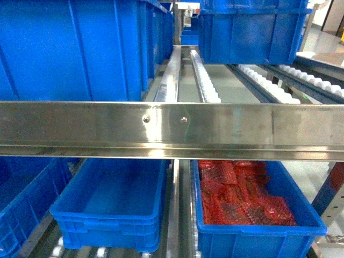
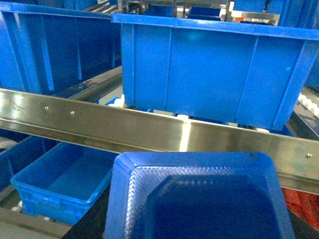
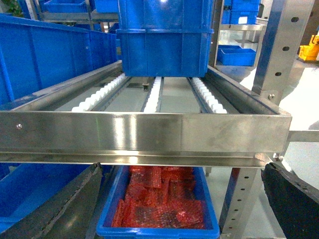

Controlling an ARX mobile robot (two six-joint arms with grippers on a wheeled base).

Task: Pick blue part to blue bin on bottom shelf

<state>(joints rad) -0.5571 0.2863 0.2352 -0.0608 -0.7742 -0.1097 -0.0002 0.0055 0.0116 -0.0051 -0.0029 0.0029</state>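
A brushed-steel rack fills every view, its broad front rail (image 1: 172, 129) running straight across the middle of the head view and splitting it into an upper level and the bottom shelf (image 1: 176, 226) below. On the upper level a very big blue crate (image 1: 75, 48) takes the upper left of the frame and a second one (image 1: 252, 29) sits at the upper right, with white roller tracks (image 1: 207, 80) running back between them. Below the rail, at lower centre-left, the blue bin (image 1: 110, 207) stands on the bottom shelf, deep, smooth-walled and with nothing visible inside it; in the left wrist view it shows at the lower left (image 2: 62, 181). Just beside it, at lower right of the head view, is a like crate of red crinkly packets (image 1: 242, 196), which the right wrist view shows at bottom centre. Another blue crate (image 1: 24, 199) is cut off at the lower left edge. In the left wrist view a blue part (image 2: 199, 196), a shallow moulded tray with a textured inner rim, fills the bottom centre, close to the camera and in front of the rail; the left gripper itself shows only as dark finger edges on either side of it, but it is stopped partly open, most likely holding the part. In the right wrist view dark fingers (image 3: 291, 201) frame the lower corners, spread wide with nothing between them.
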